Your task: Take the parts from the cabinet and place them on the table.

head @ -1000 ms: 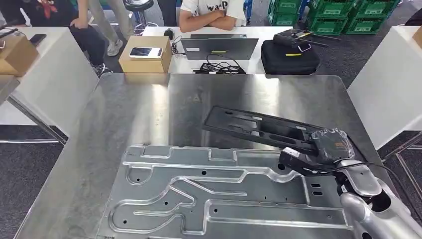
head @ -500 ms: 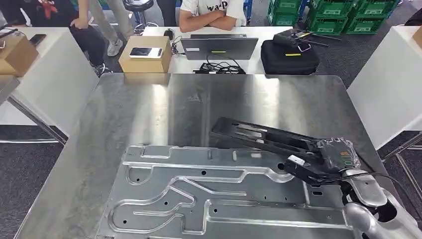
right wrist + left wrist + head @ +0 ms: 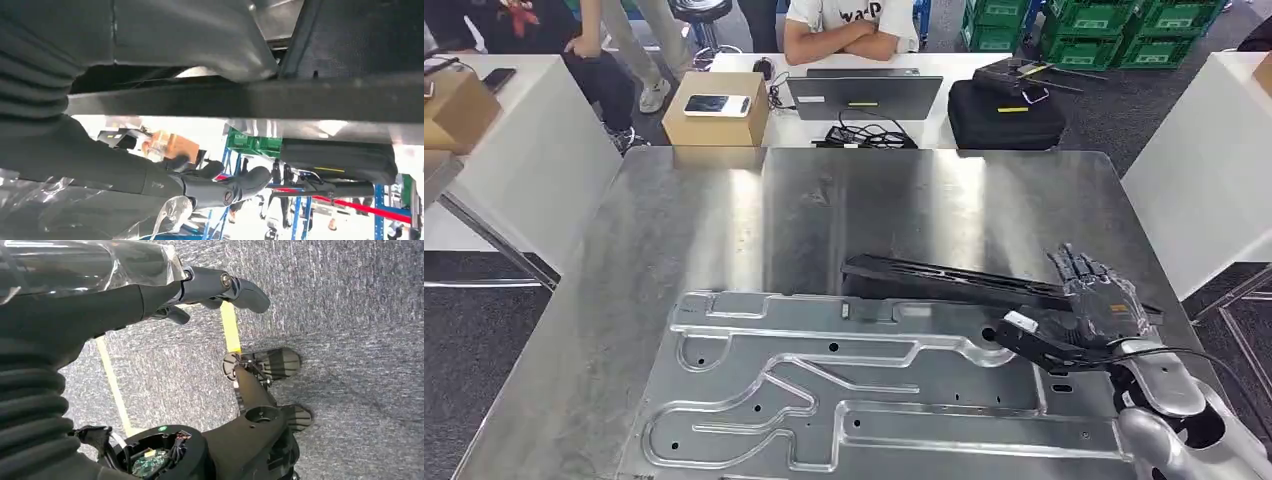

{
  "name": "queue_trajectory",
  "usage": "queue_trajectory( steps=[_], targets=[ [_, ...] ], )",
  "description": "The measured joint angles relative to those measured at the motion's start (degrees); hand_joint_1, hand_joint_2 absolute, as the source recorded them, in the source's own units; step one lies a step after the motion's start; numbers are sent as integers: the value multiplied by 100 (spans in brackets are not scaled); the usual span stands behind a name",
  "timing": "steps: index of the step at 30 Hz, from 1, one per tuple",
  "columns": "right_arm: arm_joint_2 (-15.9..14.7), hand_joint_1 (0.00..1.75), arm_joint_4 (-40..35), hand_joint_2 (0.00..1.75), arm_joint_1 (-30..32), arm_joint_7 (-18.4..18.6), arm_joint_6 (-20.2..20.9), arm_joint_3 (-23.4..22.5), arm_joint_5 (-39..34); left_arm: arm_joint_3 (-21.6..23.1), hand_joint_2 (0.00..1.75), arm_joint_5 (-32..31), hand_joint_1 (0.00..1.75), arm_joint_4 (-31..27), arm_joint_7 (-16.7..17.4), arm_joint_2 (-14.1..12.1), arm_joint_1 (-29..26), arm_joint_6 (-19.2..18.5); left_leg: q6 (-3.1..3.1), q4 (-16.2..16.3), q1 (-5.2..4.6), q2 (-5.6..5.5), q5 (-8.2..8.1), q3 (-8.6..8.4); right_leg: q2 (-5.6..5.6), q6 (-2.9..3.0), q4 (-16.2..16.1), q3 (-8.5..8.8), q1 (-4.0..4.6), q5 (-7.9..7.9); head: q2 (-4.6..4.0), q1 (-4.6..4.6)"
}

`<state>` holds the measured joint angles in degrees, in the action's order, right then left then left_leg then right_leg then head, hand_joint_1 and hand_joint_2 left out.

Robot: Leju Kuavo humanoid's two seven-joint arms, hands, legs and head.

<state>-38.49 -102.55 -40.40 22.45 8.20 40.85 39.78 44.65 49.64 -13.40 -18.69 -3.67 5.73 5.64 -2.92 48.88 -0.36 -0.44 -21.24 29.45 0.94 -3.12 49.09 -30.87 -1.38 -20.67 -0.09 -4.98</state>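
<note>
Head view: a long black part (image 3: 954, 280) is seen lying across the metal surface (image 3: 724, 220), its near end beside the right hand (image 3: 1104, 305) and its far end reaching toward the middle of the surface. The part is set just behind the large silver stamped plate (image 3: 844, 390), which occupies the near portion of the surface. The right hand is seen at the part's right end with its fingers (image 3: 1079, 265) extended and spread upward, released from any grasp; its dark thumb (image 3: 1034, 335) is stretched out under or along the part's end, and whether it touches the part cannot be told. In the right wrist view, the black part (image 3: 300, 100) is shown as a dark bar crossing in front of the hand (image 3: 200, 187), with the fingers apart from it. In the left wrist view, the left hand (image 3: 200, 290) is seen hanging above grey carpet (image 3: 360, 315) crossed by yellow tape (image 3: 230, 327), its fingers loosely extended and nothing held.
</note>
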Motion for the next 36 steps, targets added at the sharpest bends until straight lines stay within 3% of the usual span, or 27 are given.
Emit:
queue_trajectory(
  steps=[6, 11, 19, 26, 32, 36],
  targets=[
    [2, 0, -68, 0, -11, -18, -83, -28, -276, 0, 0, 74, 0, 0, 46, 0, 0, -85, 0, 0, 0, -1, 0, 1, 0, 0, 0, 0, 0, 0, 0, 0],
    [102, 0, -342, 0, -3, -214, -1005, -261, -1979, -7, 0, 234, 0, 0, 350, 0, -5, -74, 0, 0, 0, 0, 0, 0, 0, 0, 0, 0, 0, 0, 0, 0],
    [205, 0, -864, 0, -105, -280, -1685, -673, -3478, -4, 0, 304, 0, 2, 341, 0, -8, -79, 0, 0, 0, -1, 0, 3, 3, 0, 0, 0, -1, 0, 0, 0],
    [223, 0, -1240, 0, -519, -127, -1969, -949, -3849, -4, 0, 345, 0, 2, 315, 0, -10, -101, 0, 1, -1, -2, 0, 3, 3, 0, 0, -2, -1, 0, 0, 0],
    [223, 0, -1693, 0, -641, -216, -3133, -1440, -3974, -4, 0, 437, 0, 2, 550, 20, -15, 46, 0, 1, -1, -1, 0, 3, 2, -1, 0, -2, -1, -1, 0, 0],
    [332, 0, -2097, 0, -493, -229, -3877, -1703, -3599, -7, 0, 531, 0, 4, 728, 35, -13, 245, 0, 0, -1, -1, -2, 3, 1, -1, 0, -3, 2, -3, 0, 0]
  ],
)
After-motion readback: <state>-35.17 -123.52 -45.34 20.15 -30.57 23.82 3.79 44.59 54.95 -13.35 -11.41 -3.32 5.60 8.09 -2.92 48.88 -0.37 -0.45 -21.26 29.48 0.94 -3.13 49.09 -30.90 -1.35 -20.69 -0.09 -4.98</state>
